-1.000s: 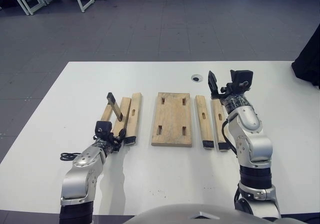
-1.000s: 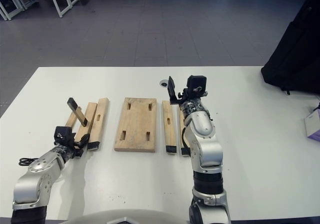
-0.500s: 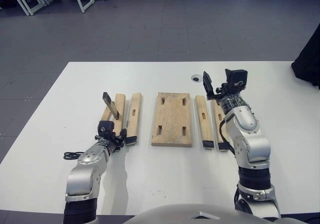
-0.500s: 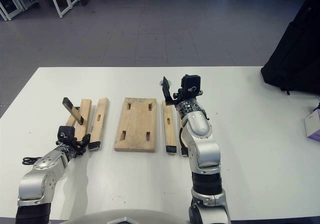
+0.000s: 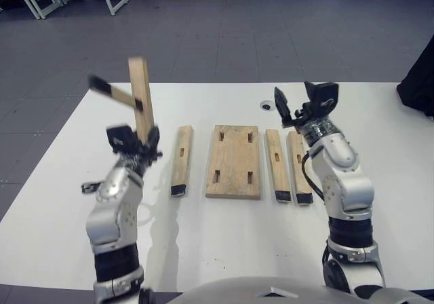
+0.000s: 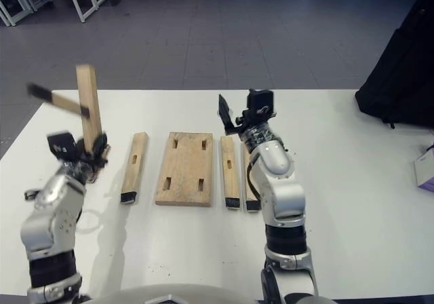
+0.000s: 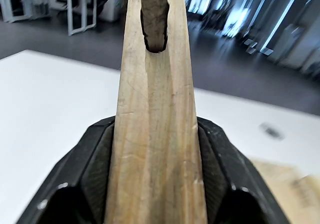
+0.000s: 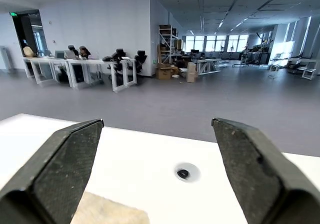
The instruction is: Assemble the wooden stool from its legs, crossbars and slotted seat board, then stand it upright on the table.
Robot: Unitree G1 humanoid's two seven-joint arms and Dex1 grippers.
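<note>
My left gripper (image 5: 137, 149) is shut on the lower end of a wooden leg (image 5: 142, 95) and holds it upright above the table's left side. A dark-tipped crossbar (image 5: 112, 92) is stuck through the leg's slot and points left. In the left wrist view the leg (image 7: 156, 109) fills the space between the black pads (image 7: 95, 169). On the table lie a slotted leg (image 5: 180, 160), the slotted seat board (image 5: 234, 160), and two more legs (image 5: 274, 163) (image 5: 298, 165). My right gripper (image 5: 293, 112) is open above the far ends of those two legs, with nothing between its fingers (image 8: 57, 171).
The white table (image 5: 224, 236) has a round cable hole (image 5: 266, 105) behind the seat board. A black cable (image 5: 87, 186) lies beside my left arm. A dark object (image 5: 418, 80) stands on the table's far right side. The near strip of table is bare.
My left gripper has lifted the leg with its crossbar off the table and swung it upright. The right gripper has shifted a little to the left and stays open.
</note>
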